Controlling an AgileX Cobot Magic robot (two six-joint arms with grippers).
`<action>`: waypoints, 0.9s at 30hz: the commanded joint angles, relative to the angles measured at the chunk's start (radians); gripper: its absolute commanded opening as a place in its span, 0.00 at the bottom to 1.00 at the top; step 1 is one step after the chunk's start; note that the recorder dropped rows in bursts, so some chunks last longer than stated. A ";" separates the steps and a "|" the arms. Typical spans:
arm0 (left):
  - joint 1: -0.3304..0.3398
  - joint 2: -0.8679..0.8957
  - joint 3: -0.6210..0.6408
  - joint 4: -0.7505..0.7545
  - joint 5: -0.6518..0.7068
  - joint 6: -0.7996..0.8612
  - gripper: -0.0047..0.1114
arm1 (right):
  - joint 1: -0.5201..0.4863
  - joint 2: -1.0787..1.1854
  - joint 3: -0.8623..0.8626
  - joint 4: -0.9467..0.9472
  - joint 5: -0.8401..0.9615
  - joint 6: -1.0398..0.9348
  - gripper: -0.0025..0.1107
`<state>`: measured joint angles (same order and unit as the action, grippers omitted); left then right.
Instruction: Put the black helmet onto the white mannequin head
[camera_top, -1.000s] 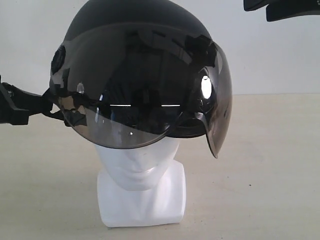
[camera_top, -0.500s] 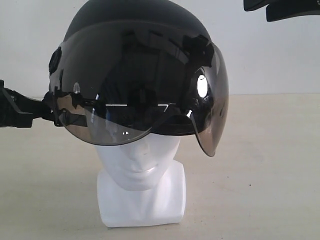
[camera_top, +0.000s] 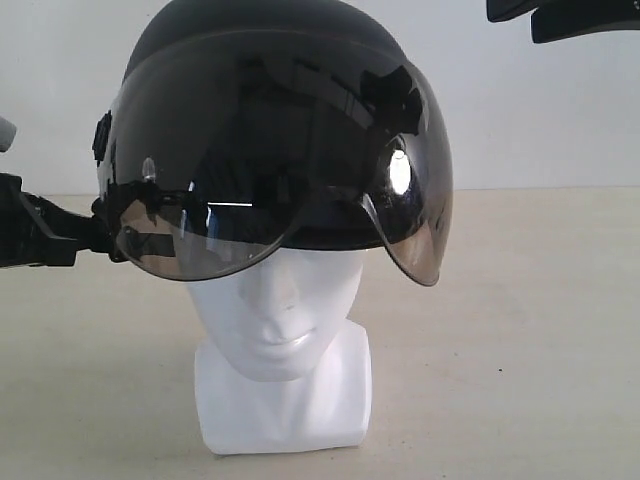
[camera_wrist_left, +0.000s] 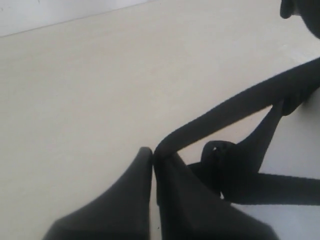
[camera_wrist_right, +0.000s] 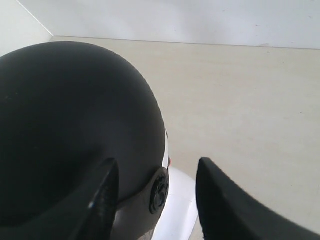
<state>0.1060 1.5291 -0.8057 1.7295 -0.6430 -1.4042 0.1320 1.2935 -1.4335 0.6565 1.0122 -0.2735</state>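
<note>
The black helmet (camera_top: 270, 60) sits over the top of the white mannequin head (camera_top: 275, 320), its smoky visor (camera_top: 290, 180) covering the eyes and tilted lower on the left. The head's mouth, chin and blocky base show below. My left gripper (camera_top: 95, 232) reaches in from the left edge and is shut on the helmet's black chin strap (camera_wrist_left: 235, 107); the left wrist view shows the strap pinched between the fingertips (camera_wrist_left: 153, 156). My right gripper (camera_wrist_right: 157, 167) hangs open above the helmet shell (camera_wrist_right: 70, 130), holding nothing; in the exterior view only its dark underside shows at the top right.
The beige tabletop (camera_top: 520, 330) stretches around the head's base. A pale wall (camera_top: 540, 110) stands behind.
The helmet has risen slightly on the head and turned a little, its visor's left edge dipping. The left gripper moved slightly down and left with the strap. The right arm stayed still.
</note>
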 joint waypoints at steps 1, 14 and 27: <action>0.011 0.031 0.004 0.015 0.127 -0.012 0.08 | -0.003 -0.004 -0.006 0.001 0.001 0.002 0.44; 0.011 0.083 0.002 0.015 0.092 -0.008 0.08 | -0.003 -0.004 -0.006 0.006 0.006 0.002 0.44; 0.011 0.073 0.002 0.015 0.041 -0.005 0.12 | -0.003 -0.004 -0.006 0.017 0.030 -0.005 0.44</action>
<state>0.1036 1.6083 -0.8074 1.7212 -0.6915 -1.4042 0.1320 1.2935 -1.4335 0.6657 1.0355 -0.2718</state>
